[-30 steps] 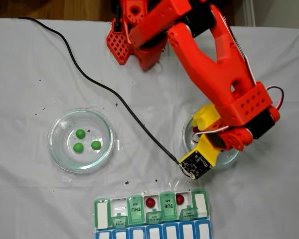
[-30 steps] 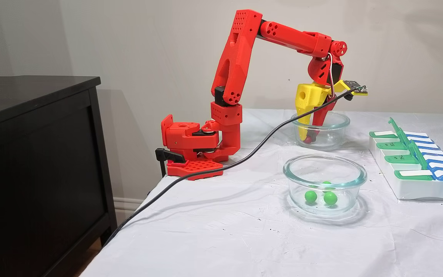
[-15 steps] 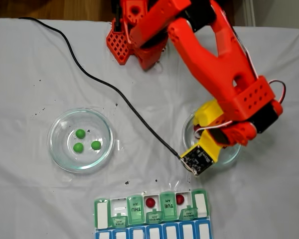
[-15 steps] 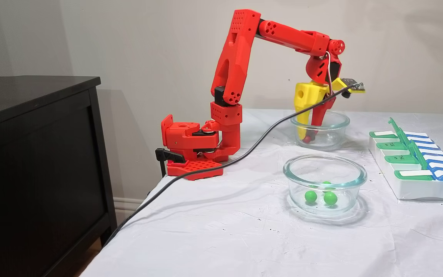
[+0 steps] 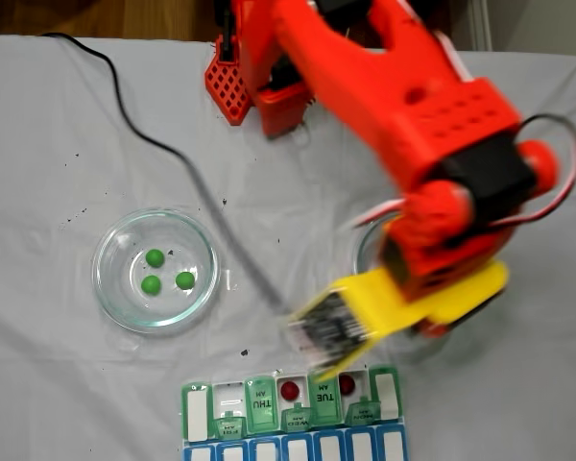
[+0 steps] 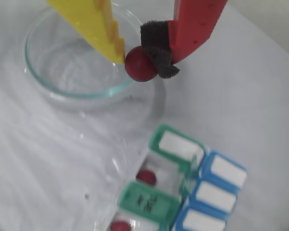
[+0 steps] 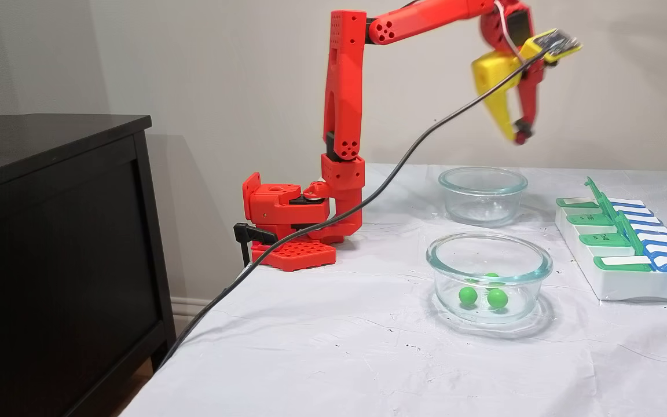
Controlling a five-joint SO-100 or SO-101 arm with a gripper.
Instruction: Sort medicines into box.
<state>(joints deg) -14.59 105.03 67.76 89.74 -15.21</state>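
— Where's the dark red ball (image 6: pixel 140 65)?
— Pinched in the claw (image 6: pixel 143 61), between its yellow finger and the red one's foam pad, high above the table (image 7: pixel 368 347).
— The others?
— Two red ones lie in open pill box (image 5: pixel 293 408) compartments; three green balls (image 5: pixel 163 272) sit in a glass dish (image 5: pixel 110 288).

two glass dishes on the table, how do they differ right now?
Contents: the near dish holds three green balls; the far dish looks empty in the side fixed view.
Position: the far dish sits under the raised gripper, which pinches a red ball; the near dish stands apart from the arm.
Shared: both are round clear glass on the white cloth.
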